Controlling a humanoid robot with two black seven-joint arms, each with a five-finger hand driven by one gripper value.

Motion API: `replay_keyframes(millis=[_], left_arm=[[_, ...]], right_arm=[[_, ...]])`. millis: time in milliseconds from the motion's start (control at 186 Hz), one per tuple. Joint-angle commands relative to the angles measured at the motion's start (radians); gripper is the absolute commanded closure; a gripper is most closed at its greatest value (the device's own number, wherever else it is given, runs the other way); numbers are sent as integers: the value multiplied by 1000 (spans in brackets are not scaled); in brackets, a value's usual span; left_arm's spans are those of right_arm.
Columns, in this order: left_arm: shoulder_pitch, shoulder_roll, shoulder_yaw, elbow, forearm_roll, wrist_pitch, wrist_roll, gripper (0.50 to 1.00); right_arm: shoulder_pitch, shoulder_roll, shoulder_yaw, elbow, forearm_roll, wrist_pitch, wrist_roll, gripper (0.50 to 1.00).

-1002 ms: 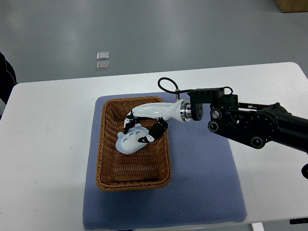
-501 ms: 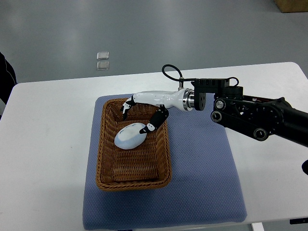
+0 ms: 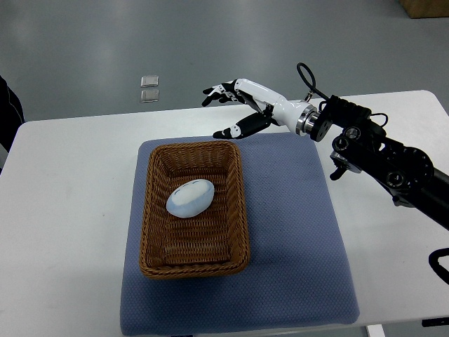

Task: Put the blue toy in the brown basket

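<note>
The light blue toy (image 3: 190,198) lies inside the brown wicker basket (image 3: 153,239), in its upper half. The basket stands on a blue-grey mat (image 3: 295,239) on the white table. My right hand (image 3: 223,111) is open and empty, fingers spread, raised above the table's far edge, up and to the right of the basket. Its arm comes in from the right edge. The left arm is out of view.
The white table (image 3: 70,210) extends to both sides of the mat. Two small clear squares (image 3: 149,88) lie on the grey floor beyond the table. A dark shape (image 3: 7,119) shows at the left edge.
My right hand let go of the blue toy, which now rests in the basket. The hand has lifted out and moved up and right, away from the basket.
</note>
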Motion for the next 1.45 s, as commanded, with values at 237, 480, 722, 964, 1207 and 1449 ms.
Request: replay_keyframes(millis=[237, 480, 722, 964, 1207, 1449], left_arm=[[0, 0, 0, 0, 0, 0, 0, 500], [0, 0, 0, 0, 0, 0, 0, 500], [0, 0, 0, 0, 0, 0, -1, 500], [0, 0, 0, 0, 0, 0, 0, 500], [0, 0, 0, 0, 0, 0, 0, 500], [0, 0, 0, 0, 0, 0, 0, 500]], right_arm=[[-18, 26, 69, -133, 318, -186, 3, 605], [-13, 26, 128, -214, 620, -281, 3, 605], [-16, 38, 172, -262, 795, -296, 5, 597], [-24, 69, 266, -279, 884, -335, 13, 595], [-35, 77, 263, -317, 884, -335, 25, 595], [-39, 77, 264, -325, 884, -336, 42, 595]])
